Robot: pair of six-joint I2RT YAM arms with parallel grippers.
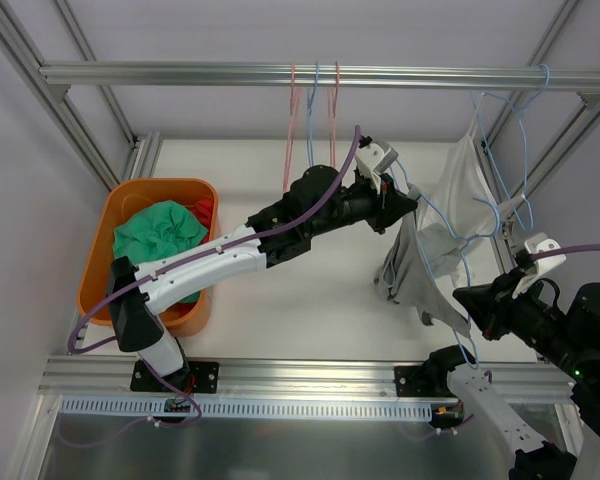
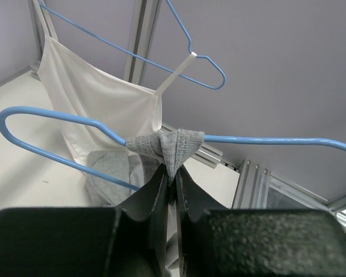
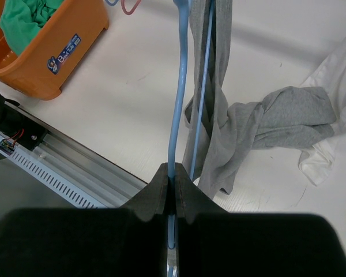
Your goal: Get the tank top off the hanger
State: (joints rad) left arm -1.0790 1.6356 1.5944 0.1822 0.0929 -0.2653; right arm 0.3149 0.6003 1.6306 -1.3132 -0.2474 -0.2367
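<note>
The grey tank top (image 1: 417,268) hangs from a blue wire hanger (image 1: 442,222) over the right half of the table. My left gripper (image 1: 408,207) is shut on its grey strap (image 2: 173,147), which is bunched over the hanger wire (image 2: 265,139) right at my fingertips (image 2: 172,168). My right gripper (image 1: 472,306) is shut on the blue hanger wire (image 3: 179,86) beside the garment. In the right wrist view the wire runs between the closed jaws (image 3: 173,180), and the grey tank top (image 3: 230,121) drapes down beside it onto the table.
A white tank top (image 1: 467,178) hangs on a second blue hanger (image 2: 190,52) from the top rail (image 1: 180,72) at the back right. Pink hangers (image 1: 292,120) hang mid-rail. An orange basket (image 1: 98,262) with green cloth (image 1: 158,230) stands at the left.
</note>
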